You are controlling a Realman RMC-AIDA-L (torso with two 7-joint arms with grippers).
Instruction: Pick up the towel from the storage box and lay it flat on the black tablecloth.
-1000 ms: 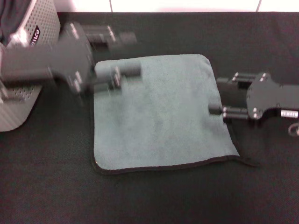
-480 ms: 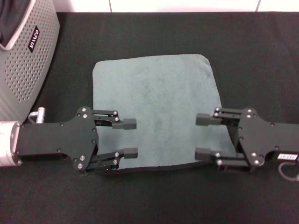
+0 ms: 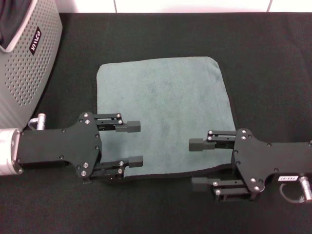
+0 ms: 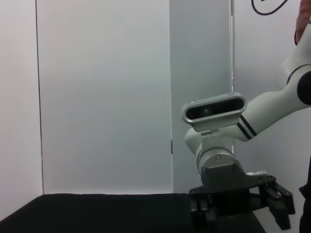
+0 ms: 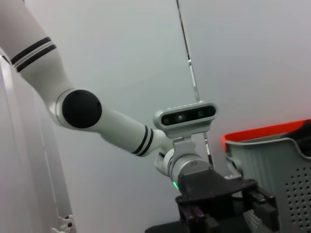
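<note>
The towel (image 3: 163, 112) lies flat, grey-green face up, on the black tablecloth (image 3: 263, 58) in the head view. My left gripper (image 3: 136, 144) is open and empty above the towel's near left part. My right gripper (image 3: 197, 164) is open and empty above the towel's near right edge. The storage box (image 3: 24, 63) stands at the far left with dark cloth inside; its perforated wall also shows in the right wrist view (image 5: 286, 174). The left wrist view shows the right gripper (image 4: 240, 199) from the side; the right wrist view shows the left gripper (image 5: 228, 199).
A white wall runs behind the table's far edge (image 3: 195, 6). The tablecloth spreads wide around the towel on all sides. An orange rim (image 5: 267, 133) shows above the box in the right wrist view.
My right gripper has drawn back toward the near edge and shifted left. My left gripper, which swung down from near the box a second ago, has hardly moved since. The towel lies as before.
</note>
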